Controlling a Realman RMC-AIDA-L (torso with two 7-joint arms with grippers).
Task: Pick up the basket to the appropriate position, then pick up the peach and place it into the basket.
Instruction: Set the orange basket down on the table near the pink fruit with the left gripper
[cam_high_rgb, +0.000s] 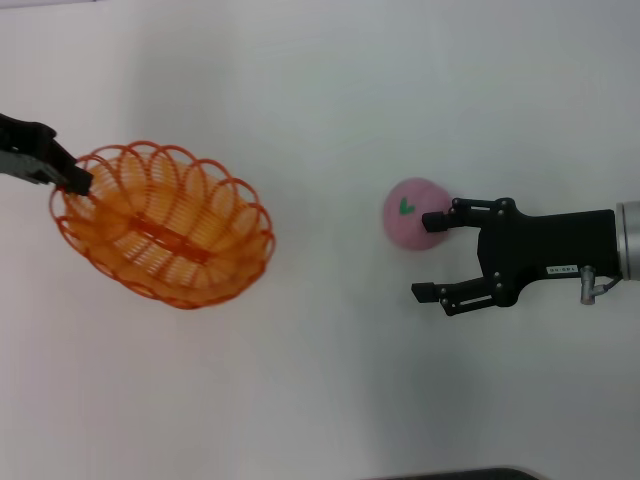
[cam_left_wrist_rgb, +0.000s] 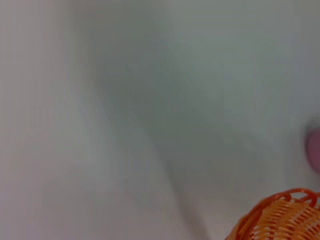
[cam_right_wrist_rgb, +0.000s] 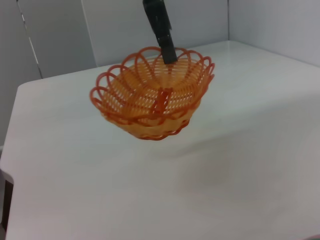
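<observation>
The left tool (cam_high_rgb: 75, 180) is closed on the rim of the basket (cam_high_rgb: 165, 224), which is held tilted above the white tabletop (cam_high_rgb: 330, 380). The right tool (cam_high_rgb: 432, 255) is opened wide, one finger lying against the peach (cam_high_rgb: 412, 213) on the tabletop, well apart from the basket.
</observation>
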